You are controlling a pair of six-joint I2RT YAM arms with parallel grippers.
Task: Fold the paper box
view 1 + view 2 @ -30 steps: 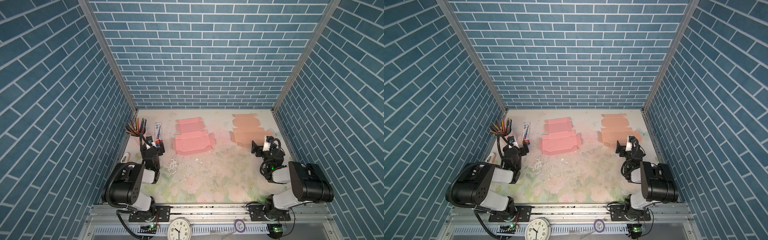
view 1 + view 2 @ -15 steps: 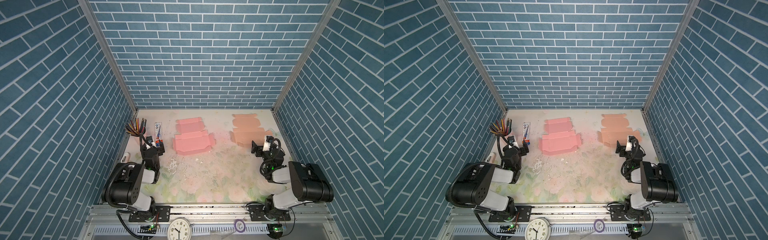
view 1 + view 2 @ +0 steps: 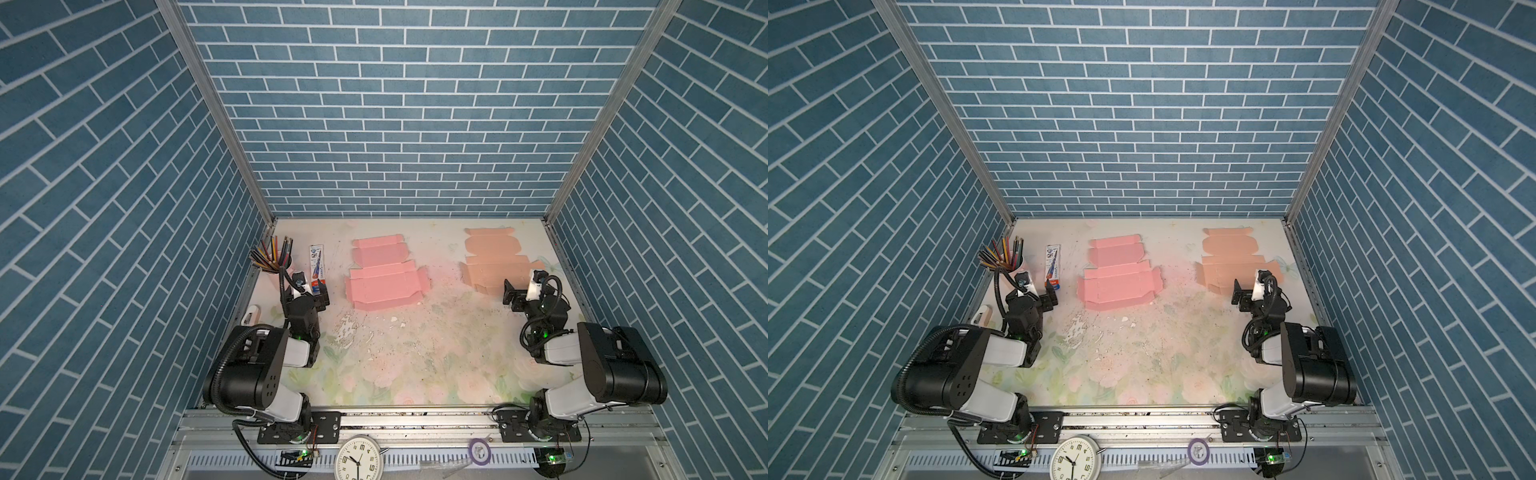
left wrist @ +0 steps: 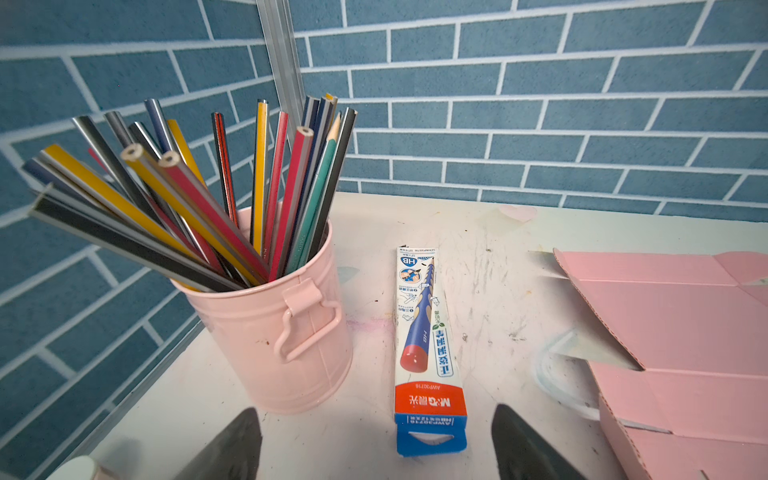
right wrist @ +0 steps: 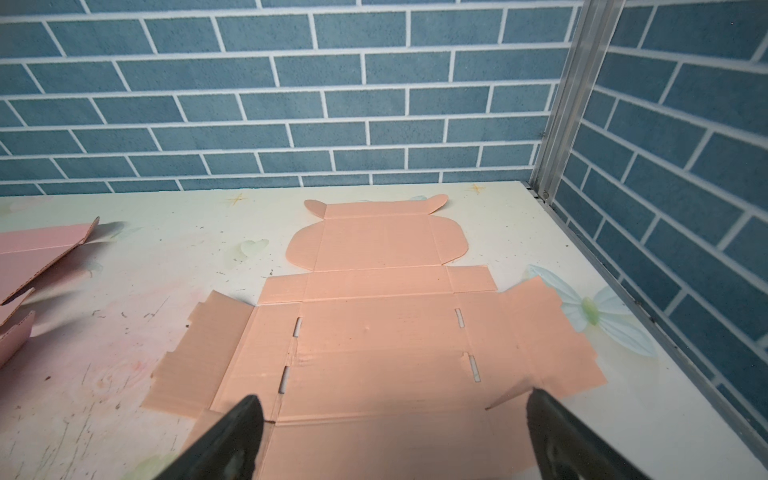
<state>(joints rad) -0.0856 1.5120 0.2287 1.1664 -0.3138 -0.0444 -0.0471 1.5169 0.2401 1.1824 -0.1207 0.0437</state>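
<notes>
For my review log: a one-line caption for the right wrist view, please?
Open right pincer over the near edge of the flat, unfolded orange box; nothing held.

Hemmed in by blue brick-pattern walls (image 3: 399, 124) with aluminium corner posts (image 3: 217, 108); pale floral desk (image 3: 415, 357), scuffed, evenly lit.

The left arm (image 3: 257, 365) and right arm (image 3: 615, 365) sit folded low at the near edge, well apart. The left gripper (image 4: 376, 411) and right gripper (image 5: 393, 397) face the far side, jaws spread wide, holding nothing.
</notes>
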